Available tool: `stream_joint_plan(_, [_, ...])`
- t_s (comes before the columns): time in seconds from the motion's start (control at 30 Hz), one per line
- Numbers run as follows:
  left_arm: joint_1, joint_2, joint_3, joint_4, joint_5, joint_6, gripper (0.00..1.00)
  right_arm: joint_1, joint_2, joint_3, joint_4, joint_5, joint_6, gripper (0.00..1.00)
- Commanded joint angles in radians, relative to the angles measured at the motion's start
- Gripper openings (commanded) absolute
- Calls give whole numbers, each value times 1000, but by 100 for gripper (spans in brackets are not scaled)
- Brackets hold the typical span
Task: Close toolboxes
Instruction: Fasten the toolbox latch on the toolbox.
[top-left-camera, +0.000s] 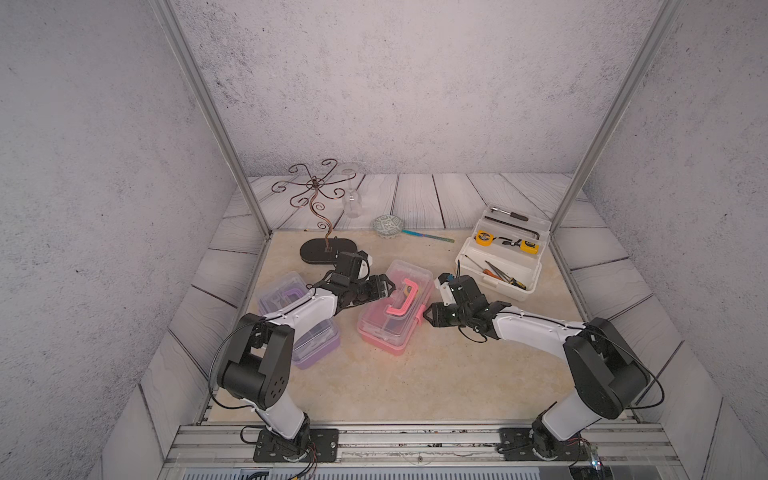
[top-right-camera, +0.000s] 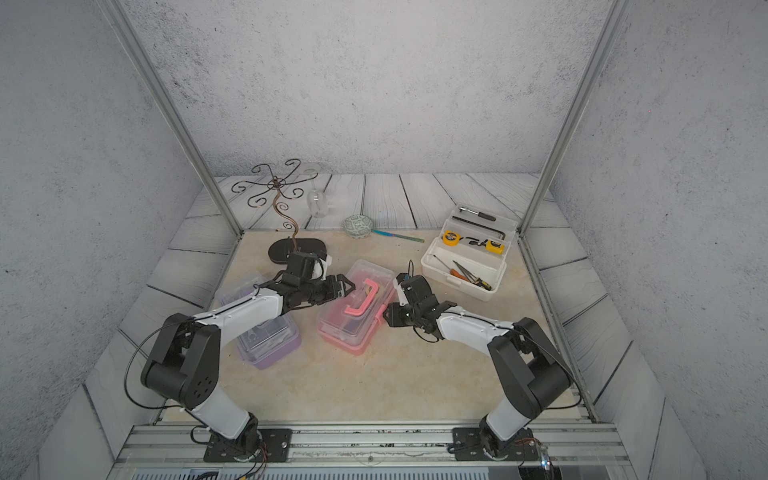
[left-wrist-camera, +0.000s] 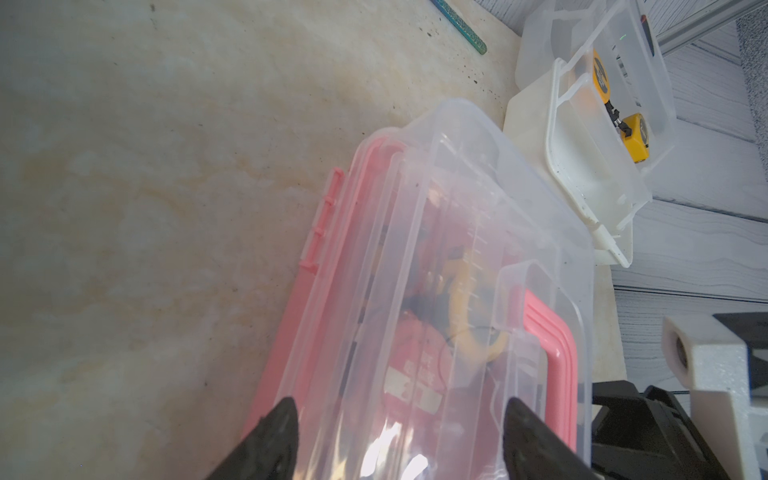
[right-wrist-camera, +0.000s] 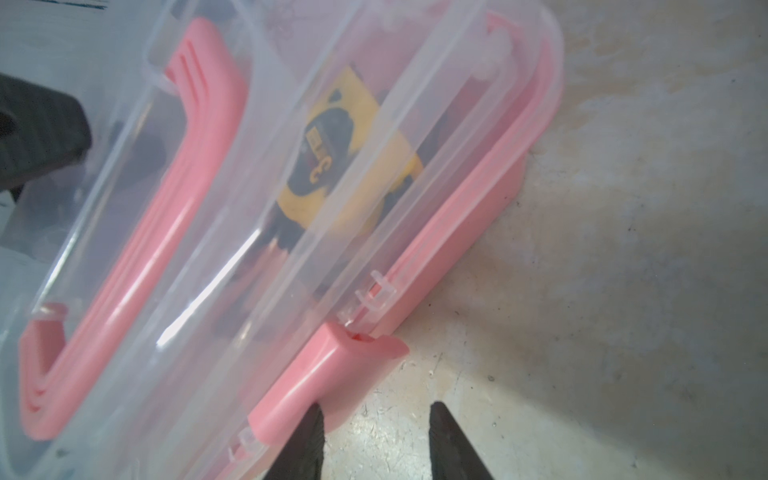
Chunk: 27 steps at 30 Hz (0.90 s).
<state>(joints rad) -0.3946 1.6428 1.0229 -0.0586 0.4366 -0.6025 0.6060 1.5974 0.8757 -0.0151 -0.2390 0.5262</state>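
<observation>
The pink toolbox lies mid-table with its clear lid down and its pink handle flat on top. My left gripper hovers open over the lid's far-left end, its fingers wide apart above the clear plastic. At the box's right side, my right gripper is open, with one finger against the pink latch and bare table between the fingers. Under my left arm sits the purple toolbox, lid down. The white toolbox stands open at the back right, tools showing.
A curly wire stand on a black base, a clear glass, a patterned round dish and a teal stick line the back. Metal frame posts rise at both back corners.
</observation>
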Motion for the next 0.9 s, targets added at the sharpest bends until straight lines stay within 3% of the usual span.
stream_joint_plan(0.0, [-9,21,-31,-6,37,2,77,1,40,19,44,-43,27,41])
stream_joint_plan(0.27, [-13,51,-87,69,117,-53,73,1,93,26,121,-107,91,30])
stream_joint_plan(0.87, [-37,97,-143,122,178,-98,71,5,183,150,243,-177,171,25])
